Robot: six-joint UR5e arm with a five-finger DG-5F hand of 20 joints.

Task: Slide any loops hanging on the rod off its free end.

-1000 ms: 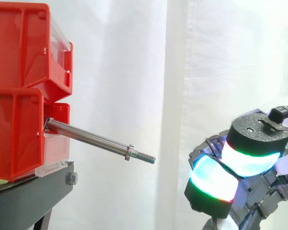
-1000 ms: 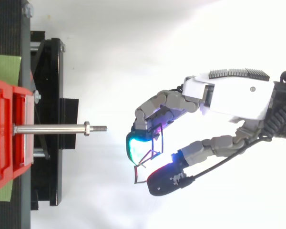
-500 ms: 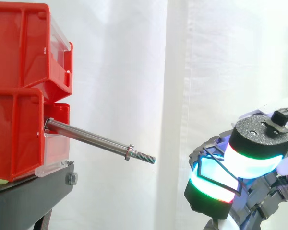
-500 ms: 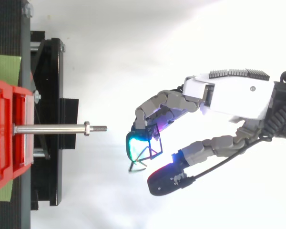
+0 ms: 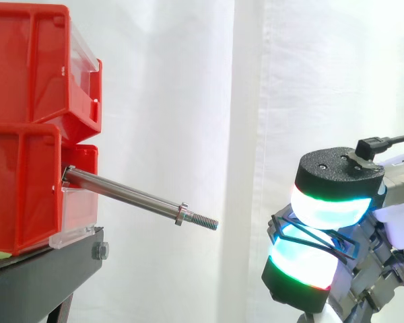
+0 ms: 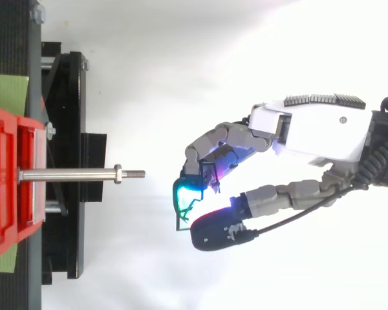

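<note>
I am pinching a thin dark loop between my curled thumb and finger pads, my hand hovering well apart from the rod, at 3 o'clock of its threaded free end. The rod is jutting from the red bins on the black stand, a white curtain hanging behind

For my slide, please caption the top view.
Hand pinches a thin dark loop beyond the free end of the bare rod.

a lab test rig: red bins on black stand, white curtain
</note>
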